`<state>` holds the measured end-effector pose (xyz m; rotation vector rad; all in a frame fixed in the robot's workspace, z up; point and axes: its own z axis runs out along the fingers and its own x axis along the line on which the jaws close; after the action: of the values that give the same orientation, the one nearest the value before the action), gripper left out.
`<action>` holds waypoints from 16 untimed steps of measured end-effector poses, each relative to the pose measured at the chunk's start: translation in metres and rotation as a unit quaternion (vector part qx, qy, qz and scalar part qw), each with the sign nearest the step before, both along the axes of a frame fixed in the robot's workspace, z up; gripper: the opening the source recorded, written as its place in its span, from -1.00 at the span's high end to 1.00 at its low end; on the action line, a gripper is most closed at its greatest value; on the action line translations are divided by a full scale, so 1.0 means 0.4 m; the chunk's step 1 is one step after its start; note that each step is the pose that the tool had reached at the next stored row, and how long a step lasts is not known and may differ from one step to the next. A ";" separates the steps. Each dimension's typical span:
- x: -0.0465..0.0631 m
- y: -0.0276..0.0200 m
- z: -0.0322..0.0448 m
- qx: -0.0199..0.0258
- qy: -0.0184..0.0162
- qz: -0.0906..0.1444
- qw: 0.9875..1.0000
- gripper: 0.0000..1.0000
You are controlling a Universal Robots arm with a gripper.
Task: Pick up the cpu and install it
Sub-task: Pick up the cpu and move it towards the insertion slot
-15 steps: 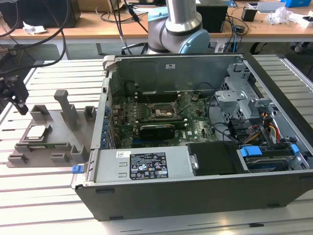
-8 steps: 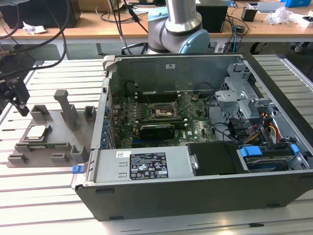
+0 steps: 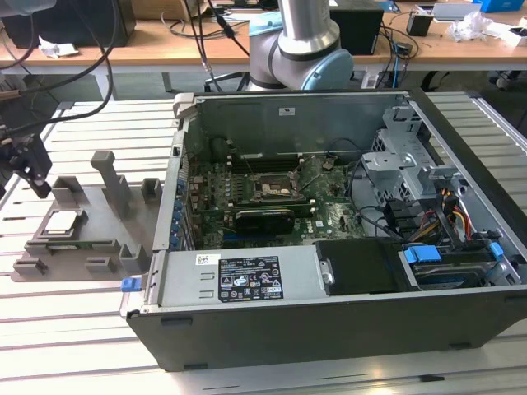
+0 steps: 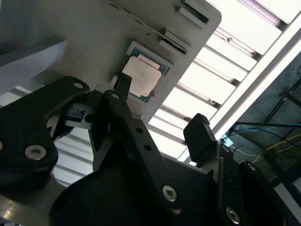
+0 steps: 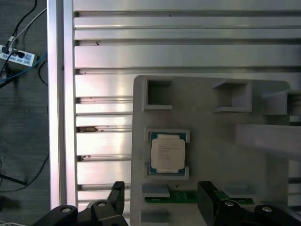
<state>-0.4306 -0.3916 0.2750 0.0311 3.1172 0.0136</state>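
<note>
The gripper [image 5: 161,189] hangs with its two dark fingers [image 5: 117,193] spread apart and nothing between them (released, so nothing is lifted yet), poised above and beside the far left corner of the grey fixture tray [image 5: 211,155]. Just beyond the fingertips the cpu [image 5: 168,153] lies flat in its shallow recess in that tray, silvery top up, with a thin pale rim around it. I judge it light and stiff but delicate. The metal lid looks smooth and likely slippery, and the underside is not something to scrape. The sound hold would be on two opposite edges of the rim where the recess leaves them open, with the chip kept level and only lightly squeezed. The tray rests on the slatted aluminium table [image 3: 82,313], towards the exterior view's left. Farther off, towards the exterior view's right, stands the open computer case [image 3: 329,329], with the power supply [image 3: 239,280] along its near side and the dark motherboard socket [image 3: 272,191] deeper in, well apart from the chip. Behind the case rises the arm [image 3: 305,41].
</note>
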 end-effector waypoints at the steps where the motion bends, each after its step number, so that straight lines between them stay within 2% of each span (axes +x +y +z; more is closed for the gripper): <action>1: 0.000 0.000 -0.002 0.000 0.000 0.000 1.000 -0.44; 16: 0.000 0.000 -0.029 0.000 0.000 0.000 1.000 -0.44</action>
<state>-0.4306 -0.3916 0.2632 0.0312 3.1171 0.0137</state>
